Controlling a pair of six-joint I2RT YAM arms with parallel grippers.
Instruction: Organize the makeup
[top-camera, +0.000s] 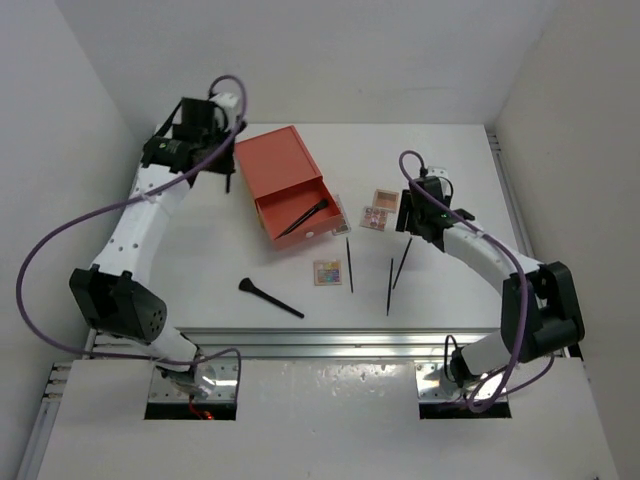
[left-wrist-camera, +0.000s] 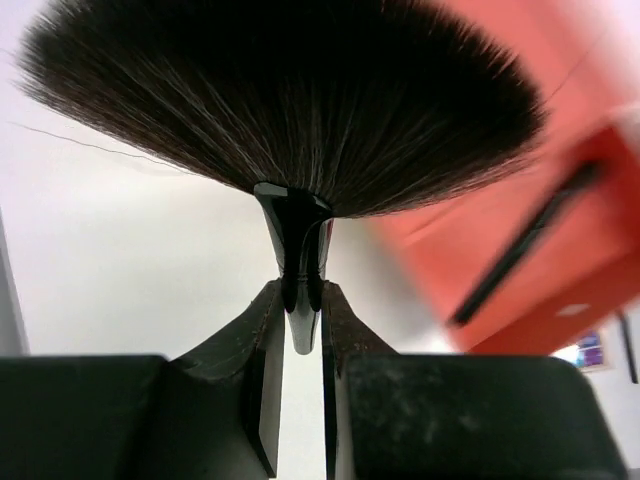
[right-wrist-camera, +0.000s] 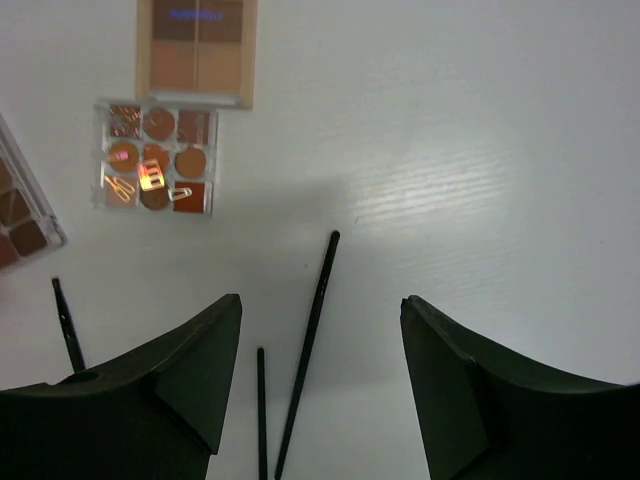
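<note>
Brush: black fan-shaped makeup brush (left-wrist-camera: 290, 110), bristles flared wide.
Left tool (left-wrist-camera: 302, 300): clamped on its handle.
Right tool (right-wrist-camera: 320, 305): gaped wide, empty.

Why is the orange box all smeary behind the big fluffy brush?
Left wrist view: the brush pinched in the left tool is sharp, but the orange box behind is blurred, from the left arm's fast motion. Right wrist view: all sharp, with a bright glint on the clear palette. Top external view: even light, soft shadows.
</note>
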